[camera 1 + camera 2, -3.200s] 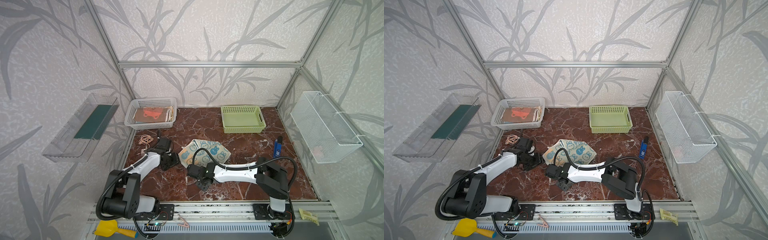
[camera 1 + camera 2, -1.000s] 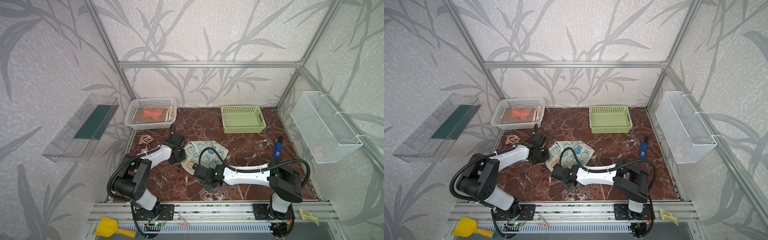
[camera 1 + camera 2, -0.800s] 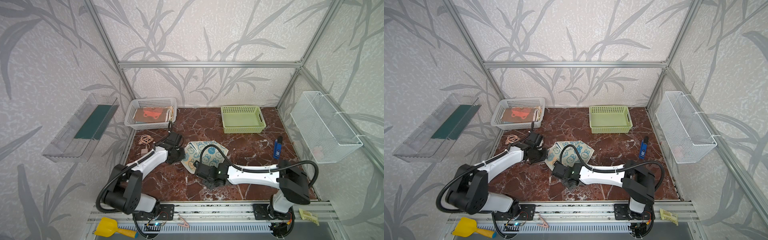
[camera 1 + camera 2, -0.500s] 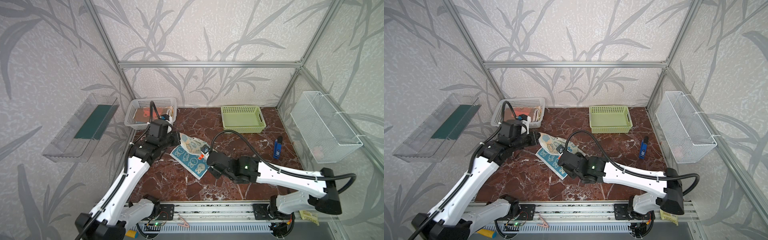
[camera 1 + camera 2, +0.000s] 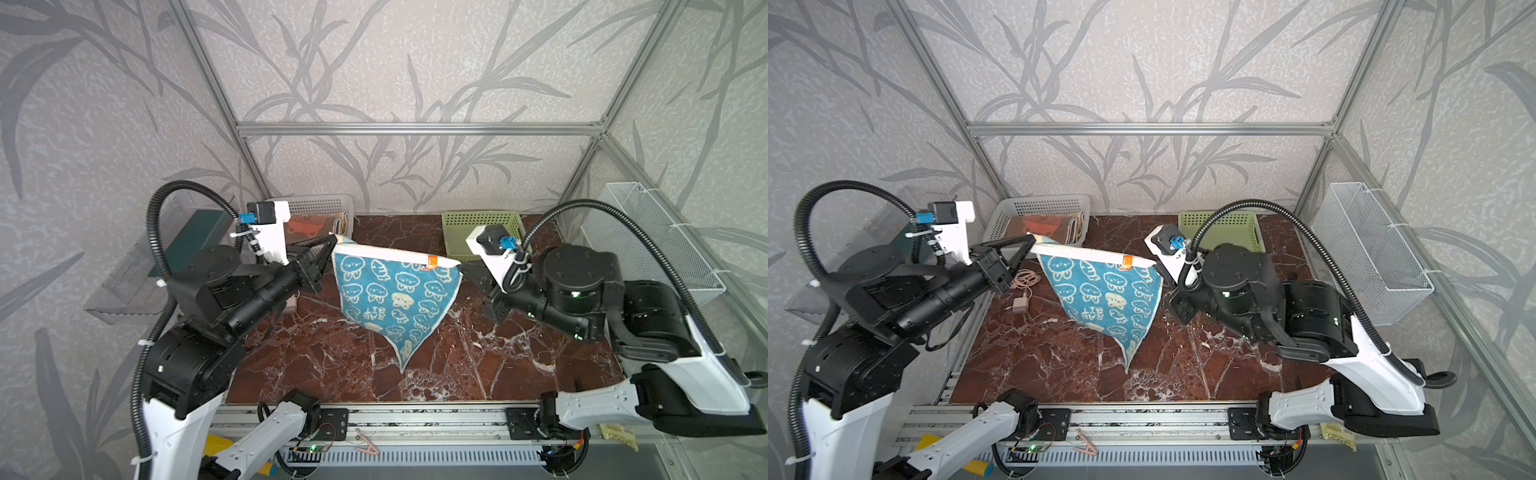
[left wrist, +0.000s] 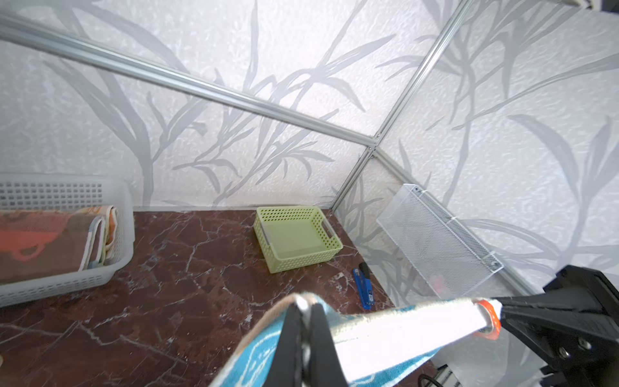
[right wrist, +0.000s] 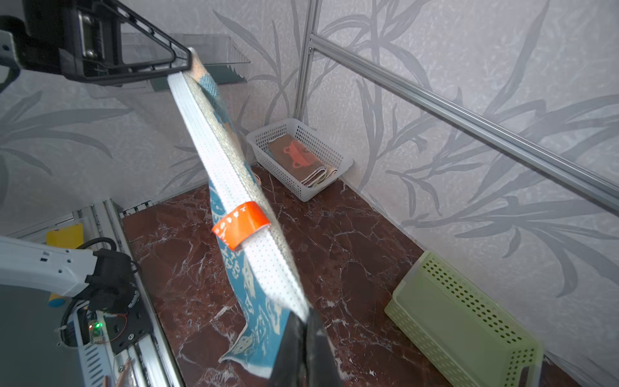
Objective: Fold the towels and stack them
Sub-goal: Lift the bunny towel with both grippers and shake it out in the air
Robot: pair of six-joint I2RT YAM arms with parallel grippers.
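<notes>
One blue bunny towel (image 5: 386,291) hangs spread above the table (image 5: 316,357), its top corners pinched tight by the left gripper (image 5: 333,238) and the right gripper (image 5: 460,266). This looks like the spreading step; next it needs lowering flat and folding over. Folded towels (image 5: 1050,226), perhaps three, fill one white basket (image 5: 1038,201); one green basket (image 5: 1225,215) sits empty.

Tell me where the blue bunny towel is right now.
In both top views the blue bunny towel hangs mid-scene above the marble table, its top edge stretched between the left gripper and the right gripper.
</notes>
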